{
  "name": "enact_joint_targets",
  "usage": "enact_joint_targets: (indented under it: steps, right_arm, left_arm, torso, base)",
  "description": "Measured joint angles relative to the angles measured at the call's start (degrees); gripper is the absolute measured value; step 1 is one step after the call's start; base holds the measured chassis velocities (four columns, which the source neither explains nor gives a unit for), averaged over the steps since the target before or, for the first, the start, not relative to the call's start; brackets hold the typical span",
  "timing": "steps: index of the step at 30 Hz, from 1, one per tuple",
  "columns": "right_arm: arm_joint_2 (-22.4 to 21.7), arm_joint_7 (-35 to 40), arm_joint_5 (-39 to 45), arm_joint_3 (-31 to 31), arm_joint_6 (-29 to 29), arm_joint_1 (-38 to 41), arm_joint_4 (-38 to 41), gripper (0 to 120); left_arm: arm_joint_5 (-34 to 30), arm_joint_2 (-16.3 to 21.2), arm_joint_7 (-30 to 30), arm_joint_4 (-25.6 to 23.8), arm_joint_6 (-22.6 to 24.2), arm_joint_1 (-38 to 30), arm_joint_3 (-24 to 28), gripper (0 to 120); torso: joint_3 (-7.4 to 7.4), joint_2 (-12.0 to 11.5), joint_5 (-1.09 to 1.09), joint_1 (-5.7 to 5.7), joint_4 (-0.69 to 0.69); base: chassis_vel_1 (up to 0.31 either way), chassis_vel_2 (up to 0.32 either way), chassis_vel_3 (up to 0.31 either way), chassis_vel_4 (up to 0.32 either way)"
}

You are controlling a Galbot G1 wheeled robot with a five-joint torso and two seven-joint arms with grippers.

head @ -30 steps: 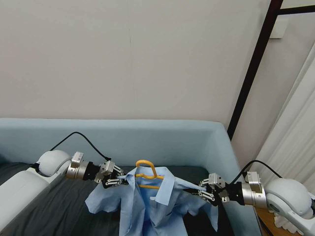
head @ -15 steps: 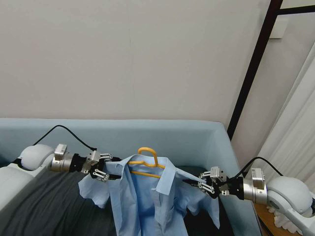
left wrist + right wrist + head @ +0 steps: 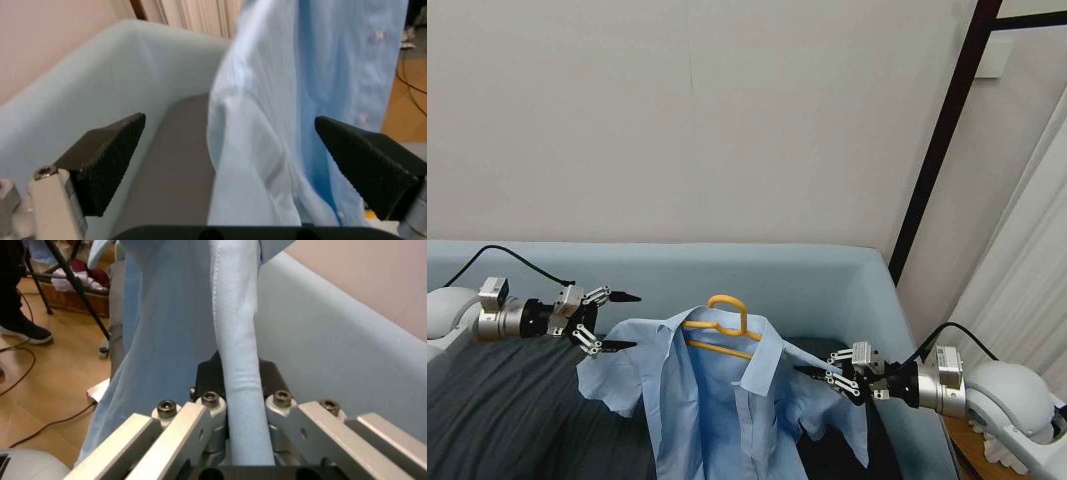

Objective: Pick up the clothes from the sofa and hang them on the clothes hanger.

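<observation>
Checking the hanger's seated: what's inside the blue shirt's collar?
A yellow hanger: hook and upper bars show; its ends are covered by the blue shirt. Right gripper pinches one shoulder; left gripper hangs open beside the other.

bright, even light falls on the wall and sofa. folds of the shirt show soft shading.

You stood in living-room mock-up: pale blue sofa, bare wall, white curtain, black pole. Wood floor held loose cables, stand leg.
</observation>
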Motion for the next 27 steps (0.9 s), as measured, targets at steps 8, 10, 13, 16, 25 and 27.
enact_joint_targets:
  steps: [8, 10, 13, 16, 25, 27]
  right_arm:
    - [-0.6, -1.1, -0.2, 0.4, 0.7, 0.6, -0.9, 3]
    - [-0.6, -1.5, -0.5, 0.4, 0.8, 0.8, -1.3, 3]
    - [-0.6, -1.7, -0.6, 0.4, 1.0, 0.8, -1.8, 3]
    - [-0.5, -2.4, -0.9, 0.5, 1.4, 0.9, -2.5, 3]
    - [-0.2, -2.6, 0.7, 0.6, 1.7, 0.8, -3.1, 3]
    - [-0.2, -2.5, 1.2, 0.6, 1.7, 0.8, -3.1, 3]
  left_arm:
    - [4.2, -2.1, 6.6, 2.9, 1.6, -1.2, 0.7, 79]
    - [4.5, -2.1, 6.9, 3.5, 1.7, -1.7, 0.8, 70]
    - [4.7, -2.0, 7.0, 4.0, 1.7, -1.9, 0.9, 62]
    - [4.8, -1.7, 7.0, 4.5, 1.7, -2.1, 0.9, 48]
    - [5.0, -0.8, 7.0, 4.4, 1.4, -2.3, 0.6, 17]
    - [5.1, -0.7, 7.0, 4.4, 1.3, -2.2, 0.5, 14]
  torso:
    - [0.0, 0.0, 0.01, 0.0, -0.02]
    - [0.0, 0.0, 0.01, 0.0, -0.02]
    - [0.0, 0.0, 0.01, 0.0, -0.01]
    - [0.0, 0.0, 0.01, 0.0, -0.01]
    - [0.0, 0.0, 0.01, 0.0, -0.01]
    - [0.0, 0.0, 0.02, 0.0, -0.01]
  base:
    - [0.0, 0.0, 0.0, 0.0]
    - [0.0, 0.0, 0.0, 0.0]
    - [0.0, 0.0, 0.0, 0.0]
    - [0.0, 0.0, 0.0, 0.0]
    - [0.0, 0.0, 0.0, 0.0]
    - [0.0, 0.0, 0.0, 0.0]
